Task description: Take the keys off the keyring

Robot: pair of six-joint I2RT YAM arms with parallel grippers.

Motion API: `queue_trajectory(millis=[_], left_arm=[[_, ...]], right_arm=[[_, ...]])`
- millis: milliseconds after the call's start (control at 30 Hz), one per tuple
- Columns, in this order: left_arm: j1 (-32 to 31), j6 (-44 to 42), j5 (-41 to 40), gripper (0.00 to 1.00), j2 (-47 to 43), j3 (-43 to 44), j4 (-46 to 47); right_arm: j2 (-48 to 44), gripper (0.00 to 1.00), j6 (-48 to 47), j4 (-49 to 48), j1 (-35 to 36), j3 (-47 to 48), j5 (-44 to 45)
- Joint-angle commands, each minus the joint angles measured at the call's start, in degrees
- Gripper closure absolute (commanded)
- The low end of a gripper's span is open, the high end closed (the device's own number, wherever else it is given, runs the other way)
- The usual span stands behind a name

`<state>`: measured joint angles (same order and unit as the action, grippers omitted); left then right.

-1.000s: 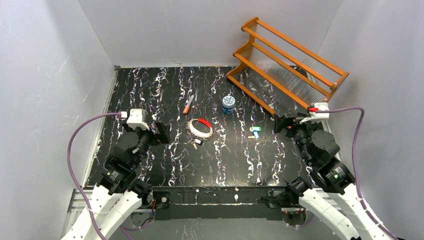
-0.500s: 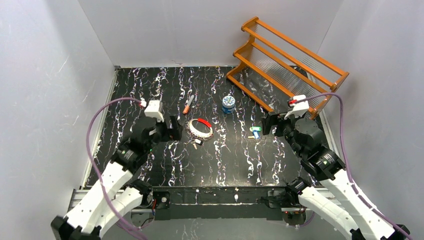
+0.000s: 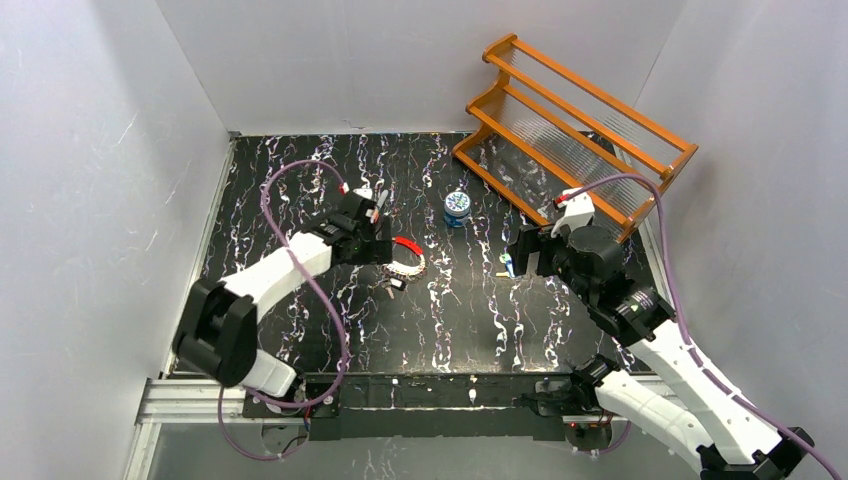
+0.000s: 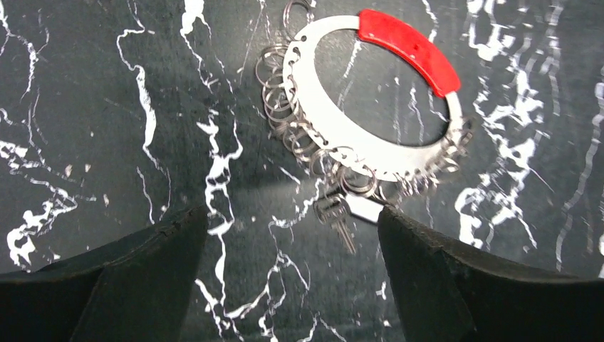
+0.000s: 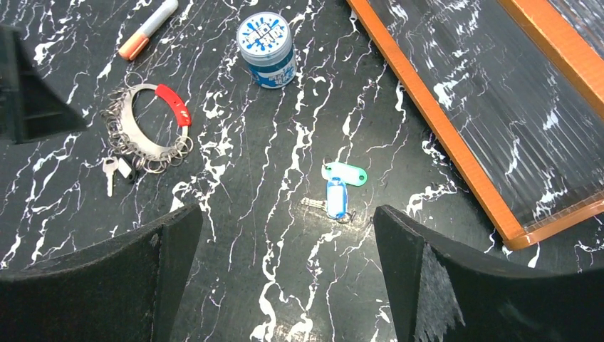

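The keyring (image 3: 403, 258) lies flat mid-table: a white oval band with a red section and several small wire rings. Tiny keys (image 3: 390, 287) lie at its near-left edge. In the left wrist view the keyring (image 4: 308, 107) fills the top, with a silvery key (image 4: 342, 222) and a whitish head beside it just below. My left gripper (image 3: 377, 238) is open and empty just left of the ring, (image 4: 292, 214). My right gripper (image 3: 520, 252) is open and empty to the right, (image 5: 285, 214). The right wrist view shows the keyring (image 5: 139, 147) and keys (image 5: 110, 171) far left.
Green and blue key tags (image 3: 510, 263) lie under my right gripper, (image 5: 338, 189). A small blue tin (image 3: 457, 207) and an orange marker (image 3: 377, 208) lie behind the ring. A wooden rack (image 3: 570, 130) stands at the back right.
My left arm has stretched forward and right, bringing its gripper up to the keyring's left side. My right gripper has moved left toward the key tags. The keyring has not moved.
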<state>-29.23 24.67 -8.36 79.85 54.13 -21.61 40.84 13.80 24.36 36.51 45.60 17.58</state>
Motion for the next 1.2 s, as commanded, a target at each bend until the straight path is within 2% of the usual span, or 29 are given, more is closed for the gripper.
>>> queue_trajectory(millis=[0, 233, 567, 733, 900, 1033, 1167], left_arm=[[-0.8, 1.5, -5.1, 0.15, 7.1, 4.8, -2.0], [-2.1, 4.2, -9.9, 0.22, 18.6, 10.3, 1.8], [-3.1, 6.0, -10.1, 0.37, 25.1, 9.0, 4.9], [-6.2, 6.5, -10.2, 0.52, 24.1, 5.1, 6.2], [-8.1, 7.5, -8.6, 0.71, 19.9, 1.7, 9.9], [-10.0, 8.4, -7.9, 0.77, 16.6, 0.2, 12.5], [-10.5, 10.7, -4.8, 0.85, 13.5, -3.2, 17.5]], right_arm=[[-1.0, 0.01, 0.8, -0.8, 0.1, 2.2, -1.1], [0.8, 0.01, 0.9, 0.1, 0.1, 2.7, -1.1], [1.7, 0.01, 0.4, 0.2, 0.1, 2.9, -2.9], [3.3, 0.01, -0.3, 0.3, 0.1, 3.0, -4.7], [5.9, 0.01, -1.0, 0.2, 0.1, 3.2, -8.1], [9.3, 0.01, 0.7, -0.8, 0.1, 1.9, -11.6], [12.2, 0.01, 6.2, -7.8, 0.2, -3.9, -16.1]])
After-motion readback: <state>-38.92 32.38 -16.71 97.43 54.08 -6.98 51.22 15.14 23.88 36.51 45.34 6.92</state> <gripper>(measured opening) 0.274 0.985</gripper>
